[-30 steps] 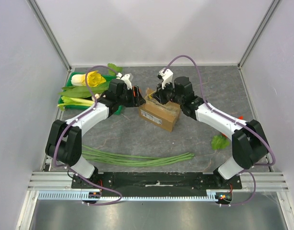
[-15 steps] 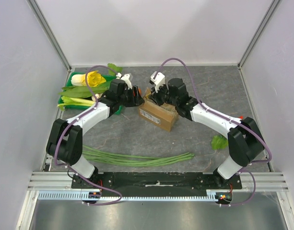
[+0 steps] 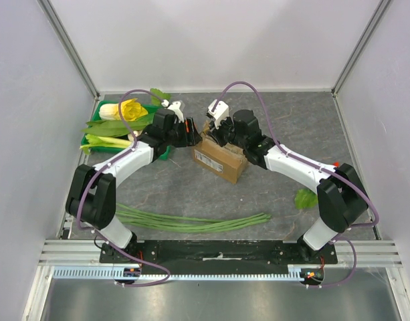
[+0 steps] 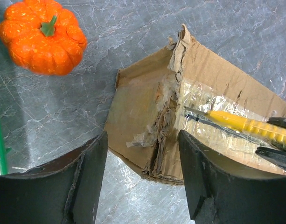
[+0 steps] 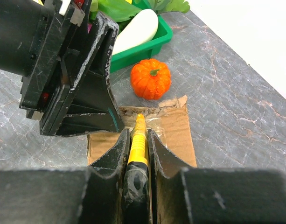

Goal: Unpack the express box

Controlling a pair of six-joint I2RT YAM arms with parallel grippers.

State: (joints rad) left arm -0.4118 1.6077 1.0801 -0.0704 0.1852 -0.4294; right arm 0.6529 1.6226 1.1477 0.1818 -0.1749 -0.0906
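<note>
The express box point(image 3: 221, 160), brown cardboard with a white label on its near side, sits mid-table. Its taped top point(image 4: 212, 100) is glossy and its left end point(image 4: 163, 116) is torn and ragged. My right gripper point(image 5: 139, 136) is shut on a yellow utility knife point(image 5: 138, 140), whose tip rests on the tape near the box's torn left end; the same knife point(image 4: 240, 123) enters the left wrist view from the right. My left gripper point(image 4: 143, 144) is open, its fingers straddling the box's torn corner without closing on it.
A small orange pumpkin point(image 5: 150, 78) lies just beyond the box. The green tray point(image 3: 97, 125) with leafy vegetables stands at the left. Long green beans point(image 3: 191, 222) lie across the front, and a loose leaf point(image 3: 305, 198) at the right.
My right gripper has carried the knife leftward along the box top, towards the left gripper. The left gripper has stayed at the box's left corner, its jaws shifting slightly.
</note>
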